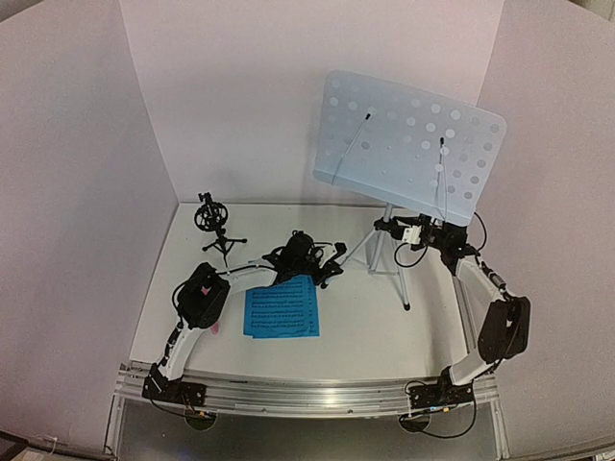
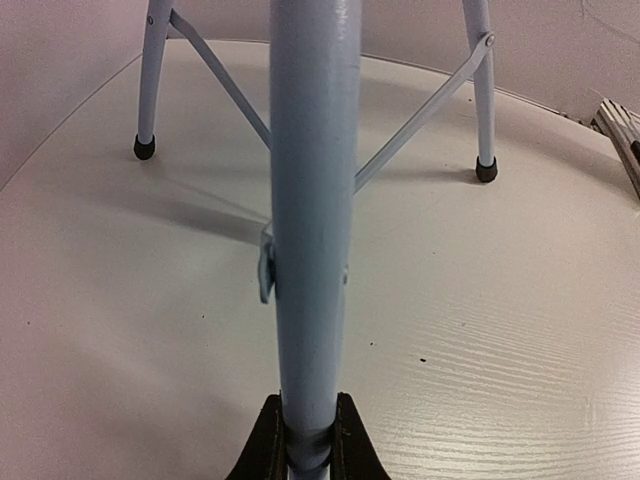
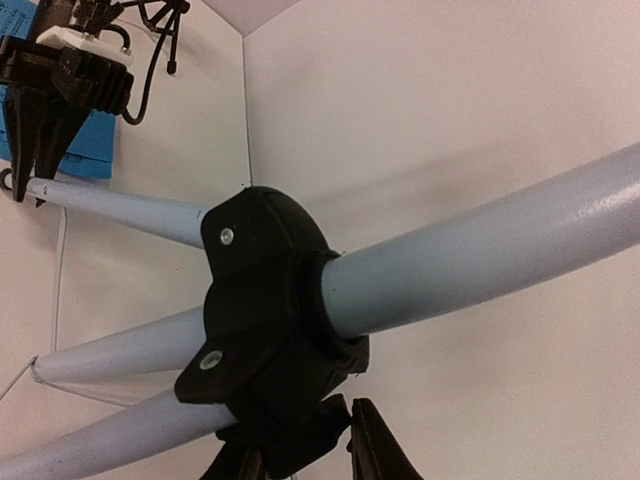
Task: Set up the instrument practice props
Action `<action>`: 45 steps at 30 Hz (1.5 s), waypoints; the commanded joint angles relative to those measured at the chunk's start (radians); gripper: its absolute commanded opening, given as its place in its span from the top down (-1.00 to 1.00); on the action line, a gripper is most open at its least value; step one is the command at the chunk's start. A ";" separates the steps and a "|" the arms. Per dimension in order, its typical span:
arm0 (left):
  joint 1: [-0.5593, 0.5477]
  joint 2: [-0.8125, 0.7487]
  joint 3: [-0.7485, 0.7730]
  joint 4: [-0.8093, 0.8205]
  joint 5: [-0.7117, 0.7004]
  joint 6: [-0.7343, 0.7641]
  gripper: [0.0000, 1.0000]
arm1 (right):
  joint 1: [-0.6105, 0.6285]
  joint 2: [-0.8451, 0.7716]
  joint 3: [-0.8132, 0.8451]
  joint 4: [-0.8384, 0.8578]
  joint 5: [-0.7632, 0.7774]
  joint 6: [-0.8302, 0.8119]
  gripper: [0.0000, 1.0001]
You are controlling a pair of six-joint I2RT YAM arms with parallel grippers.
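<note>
The pale blue perforated music stand (image 1: pixel 408 144) stands at the back right on its silver tripod (image 1: pixel 389 259). My left gripper (image 1: pixel 332 272) is shut on the lower end of one tripod leg (image 2: pixel 308 200), which runs up between its black fingers (image 2: pixel 268 445). My right gripper (image 1: pixel 396 229) is closed around the tripod's black hub (image 3: pixel 270 320), at the foot of the pole. Blue sheet music (image 1: pixel 281 309) lies flat in front of the left arm. The small black tripod mic holder (image 1: pixel 213 226) stands at the back left. A bit of pink, probably the microphone (image 1: pixel 216 329), peeks out under the left arm.
White walls enclose the table on three sides. The other two tripod feet (image 2: pixel 145 148) rest on the tabletop (image 2: pixel 500 330). In the right wrist view my left gripper (image 3: pixel 30 120) shows holding the leg end, with the blue sheet (image 3: pixel 95 150) behind it.
</note>
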 commanded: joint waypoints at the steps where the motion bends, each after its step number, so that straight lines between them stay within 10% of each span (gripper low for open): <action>1: 0.024 0.025 0.043 -0.018 -0.076 0.004 1.00 | 0.015 0.017 0.041 -0.047 -0.030 -0.014 0.52; 9: 0.030 0.021 0.034 -0.021 -0.072 0.004 1.00 | 0.019 0.021 0.063 -0.154 -0.038 -0.001 1.00; 19: 0.031 0.018 0.032 -0.010 -0.063 -0.007 1.00 | 0.018 0.034 0.174 -0.484 -0.171 0.260 1.00; 45: 0.037 0.014 0.022 0.033 -0.087 0.018 1.00 | -0.070 0.241 0.350 -0.555 -0.569 0.900 0.77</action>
